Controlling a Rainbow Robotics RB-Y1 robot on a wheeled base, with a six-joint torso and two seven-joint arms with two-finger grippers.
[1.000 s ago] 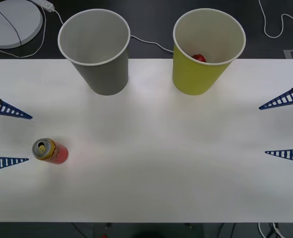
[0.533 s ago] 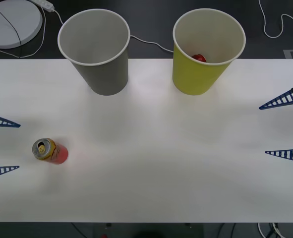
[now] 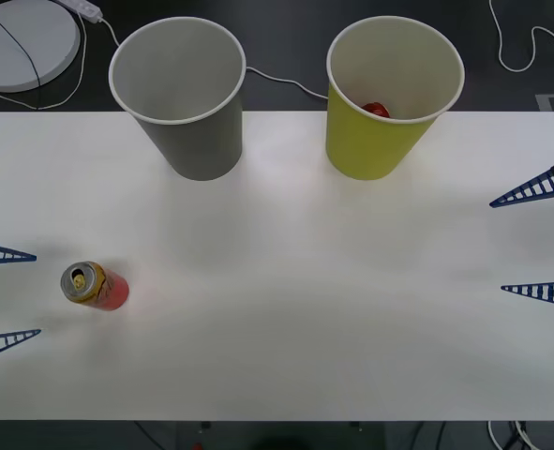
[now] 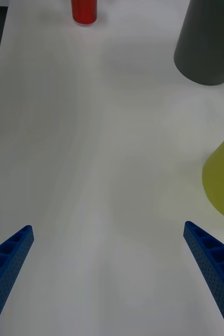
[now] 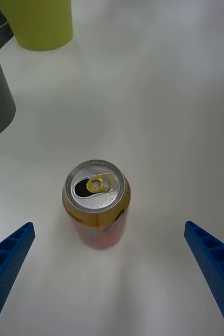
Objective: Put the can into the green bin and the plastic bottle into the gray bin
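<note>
Inspection finds the can (image 3: 94,285) standing upright on the table (image 3: 286,281) near its left edge, well apart from both bins at the far edge. The left end effector (image 3: 7,297) sits at that left edge with its fingers spread wide, the can just beyond the tips and roughly centred on the gap. The right end effector (image 3: 531,242) waits at the right edge, likewise spread and gripping nothing. We judge the step in hand to be the reach for the can; to do it well, the left arm should advance and descend until the fingers bracket the can's body below its rim, then close squarely so the can does not tip or skid. The green bin (image 3: 389,103) stands at the far edge toward the right and already contains a red object (image 3: 377,110) we cannot identify; the gray bin (image 3: 185,94) stands to its left. The left wrist view shows the can's opened top and tab (image 5: 96,184), detail the front view renders poorly, while the front view alone lets us look into the bins.
</note>
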